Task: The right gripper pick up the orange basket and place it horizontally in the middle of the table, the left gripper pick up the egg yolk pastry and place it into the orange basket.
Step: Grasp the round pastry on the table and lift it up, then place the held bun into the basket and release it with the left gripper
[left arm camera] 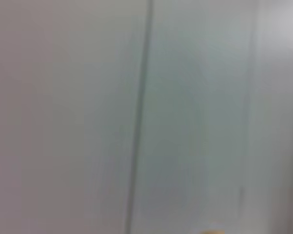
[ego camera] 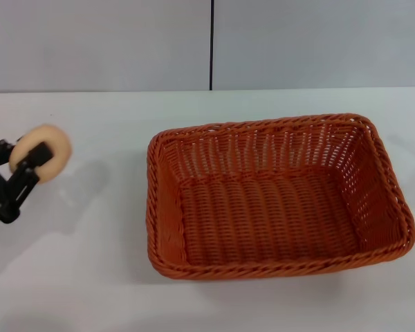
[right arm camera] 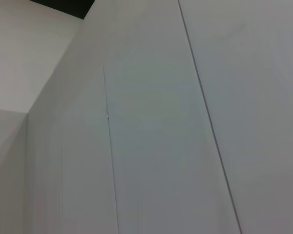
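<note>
The orange basket [ego camera: 277,197] lies lengthwise on the white table [ego camera: 90,277], right of centre in the head view, with nothing inside it. At the far left, my left gripper [ego camera: 29,158] hangs above the table, shut on the egg yolk pastry [ego camera: 41,152], a cream-beige bun held between its black pronged fingers. A shadow falls on the table beneath it. The pastry is well left of the basket's rim. My right gripper is out of view; its wrist view shows only a pale wall with seams.
A grey wall with a dark vertical seam [ego camera: 211,45] stands behind the table. Bare tabletop lies between the left gripper and the basket and along the front edge.
</note>
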Tool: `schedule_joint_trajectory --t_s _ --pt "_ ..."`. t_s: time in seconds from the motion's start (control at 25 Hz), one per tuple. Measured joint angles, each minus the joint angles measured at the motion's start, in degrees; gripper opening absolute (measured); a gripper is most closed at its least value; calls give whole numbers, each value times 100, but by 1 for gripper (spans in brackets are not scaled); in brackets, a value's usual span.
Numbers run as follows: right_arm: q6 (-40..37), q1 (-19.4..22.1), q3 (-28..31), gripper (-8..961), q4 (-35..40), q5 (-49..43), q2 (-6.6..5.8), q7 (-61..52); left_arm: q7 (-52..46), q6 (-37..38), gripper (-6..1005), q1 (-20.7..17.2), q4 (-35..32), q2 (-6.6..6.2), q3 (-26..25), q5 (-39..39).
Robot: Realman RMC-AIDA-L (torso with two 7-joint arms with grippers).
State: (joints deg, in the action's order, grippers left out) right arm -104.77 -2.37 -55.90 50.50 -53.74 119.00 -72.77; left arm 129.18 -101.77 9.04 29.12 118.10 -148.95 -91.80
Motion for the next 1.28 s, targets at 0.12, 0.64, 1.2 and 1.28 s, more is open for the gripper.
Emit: schedule_joint_trajectory --t_s 0.12,0.64,1.2,1.28 --pt "-57 12 90 758 7 9 6 0 -26 -192 183 130 -57 22 111 -1" --pt "-552 100 1242 759 -533 17 13 13 -8 181 115 936 -742 57 1622 7" --pt "-375 165 2536 758 -1645 -153 -22 571 20 230 166 1405 -1323 88 2044 19" --pt "-367 158 2588 758 -1670 -235 -21 593 24 320 175 1490 -1450 96 2068 22"
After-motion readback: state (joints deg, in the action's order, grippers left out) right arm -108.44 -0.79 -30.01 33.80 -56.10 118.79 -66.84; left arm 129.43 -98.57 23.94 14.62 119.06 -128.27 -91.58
